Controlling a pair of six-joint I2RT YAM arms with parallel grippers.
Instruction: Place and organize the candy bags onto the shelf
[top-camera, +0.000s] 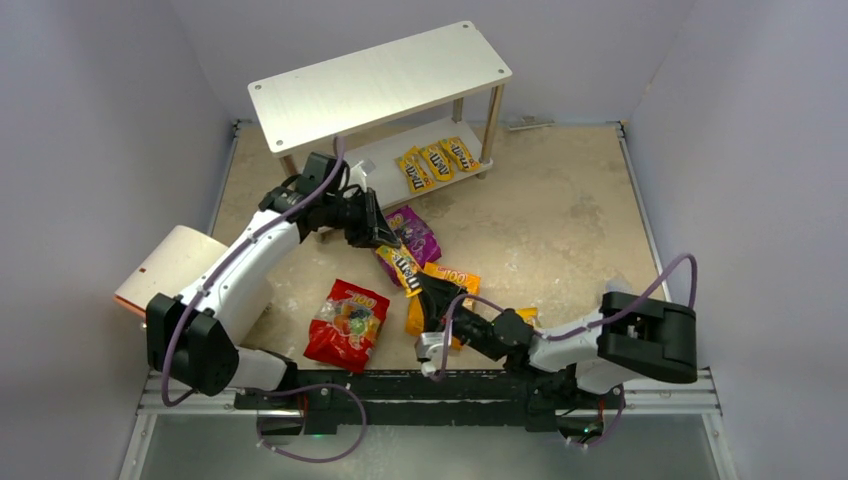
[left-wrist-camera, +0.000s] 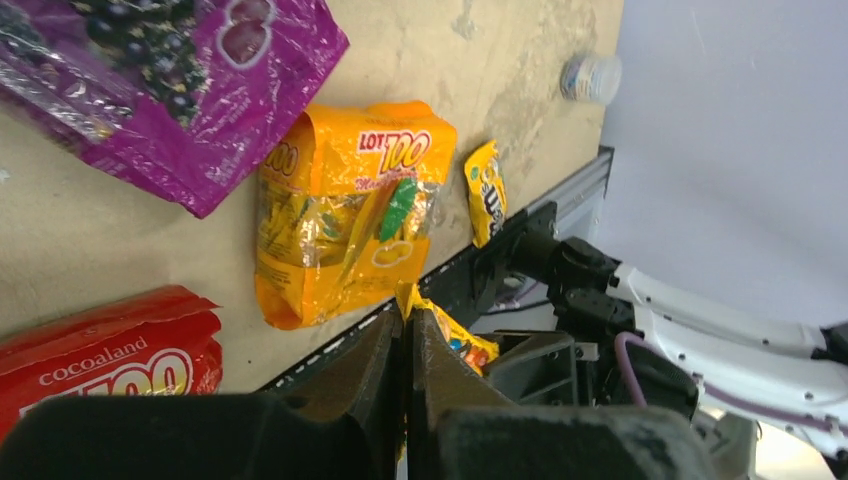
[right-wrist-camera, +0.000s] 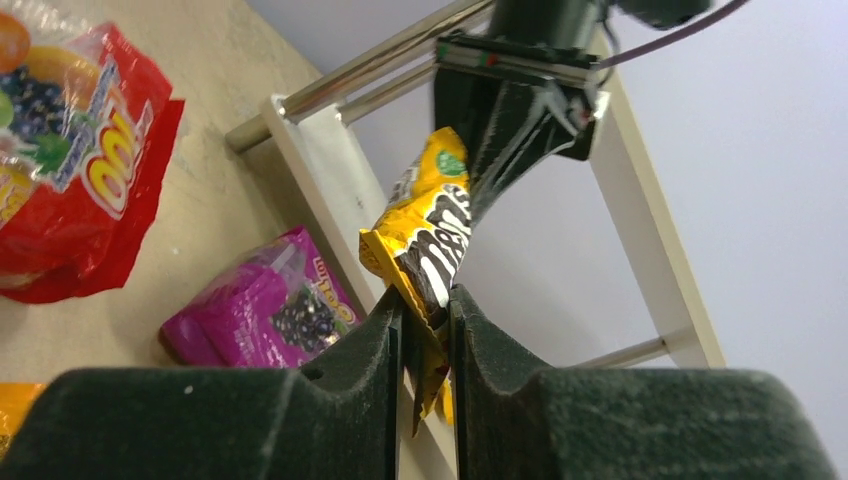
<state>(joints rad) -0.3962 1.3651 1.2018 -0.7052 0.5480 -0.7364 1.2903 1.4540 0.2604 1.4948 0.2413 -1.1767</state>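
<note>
One yellow M&M's packet (top-camera: 400, 265) hangs in the air between both grippers. My left gripper (top-camera: 385, 243) is shut on its far end and my right gripper (top-camera: 425, 283) is shut on its near end. In the right wrist view the packet (right-wrist-camera: 425, 235) runs from my right gripper (right-wrist-camera: 426, 300) up to the left one. In the left wrist view my left gripper (left-wrist-camera: 410, 315) pinches its edge (left-wrist-camera: 465, 345). The purple bag (top-camera: 415, 232), orange bag (top-camera: 445, 305) and red bag (top-camera: 347, 322) lie on the table. The shelf (top-camera: 380, 80) stands at the back, with three M&M's packets (top-camera: 437, 160) on its lower board.
A cream cylinder with an orange rim (top-camera: 165, 268) lies at the left by the left arm. Another small M&M's packet (left-wrist-camera: 487, 190) lies near the table's front edge beside the orange bag (left-wrist-camera: 345, 215). Grey walls close in both sides.
</note>
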